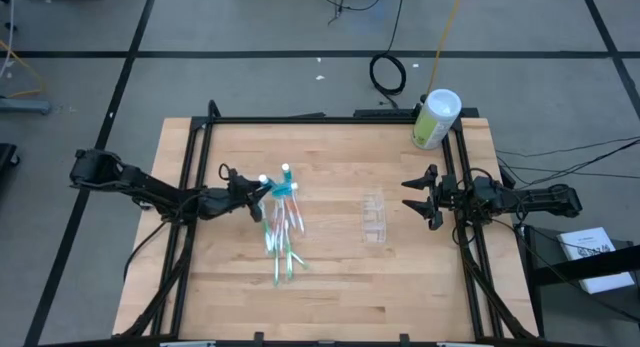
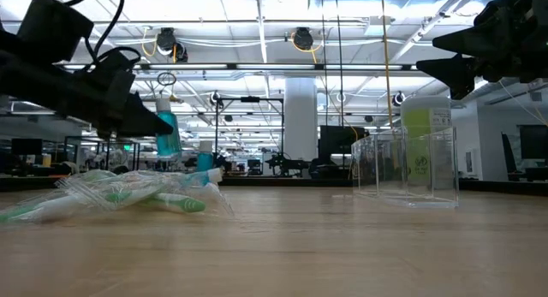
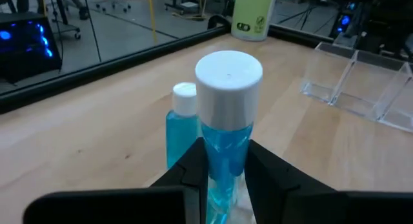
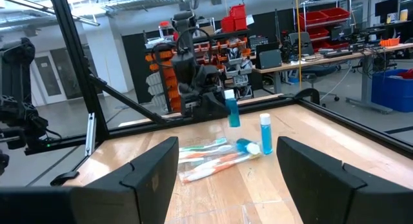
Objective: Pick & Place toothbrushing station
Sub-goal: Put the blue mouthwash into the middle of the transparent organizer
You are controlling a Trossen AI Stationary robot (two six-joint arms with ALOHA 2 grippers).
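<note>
My left gripper [image 1: 264,191] is shut on a small blue tube with a white cap [image 3: 227,108], held above the table's left half. A second blue tube [image 3: 182,124] stands upright on the wood just beside it. A loose pile of green, white and orange toothbrushes [image 1: 281,239] lies flat on the table toward the near edge. The clear plastic organizer [image 1: 373,217] stands on its base at the table's middle right. My right gripper [image 1: 414,196] hangs open at the right edge, above the table, with nothing between its fingers. My left gripper pinches the blue tube's body [image 3: 226,161] between its two fingers [image 3: 195,169], below the white cap. The fingers come nearly level from the table's left side and lie across the tube. The tube stands upright, cap up, lifted clear of the table [image 2: 169,133].
A pale-green canister with a white lid [image 1: 436,118] stands at the far right corner. A black frame [image 1: 190,157] runs along the table's left, far and right edges. Bare wood [image 1: 340,287] lies between the brush pile and the clear organizer.
</note>
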